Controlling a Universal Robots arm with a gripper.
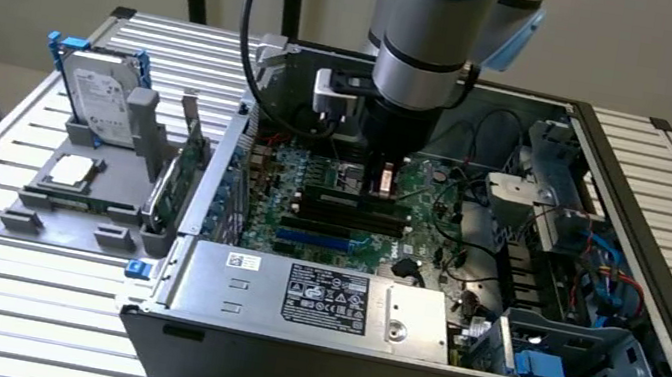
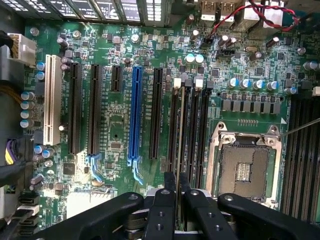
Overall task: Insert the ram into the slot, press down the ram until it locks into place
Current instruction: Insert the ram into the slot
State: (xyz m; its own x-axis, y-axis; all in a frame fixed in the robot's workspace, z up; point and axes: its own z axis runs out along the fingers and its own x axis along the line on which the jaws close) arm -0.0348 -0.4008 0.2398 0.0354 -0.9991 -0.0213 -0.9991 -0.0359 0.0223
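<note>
Seen edge-on, the ram (image 2: 180,130) is a thin green-grey stick lined up along the row of parallel black memory sockets (image 2: 192,131). It stands over the second socket, between white end clips (image 2: 176,83). My gripper (image 2: 177,177) is shut on the ram's upper edge, its black fingers (image 2: 169,200) pressed close on either side. In the exterior view the gripper (image 1: 380,183) reaches straight down into the open computer case, right above the black sockets (image 1: 340,207). How deep the ram sits in its slot is hidden.
A blue socket (image 2: 134,115), black expansion sockets (image 2: 93,107) and a white socket (image 2: 50,100) lie beside the memory sockets. The CPU socket (image 2: 245,165) is on their other side. Outside the case, a grey fixture (image 1: 71,197) holds a hard drive (image 1: 101,96) and an upright green card (image 1: 185,175).
</note>
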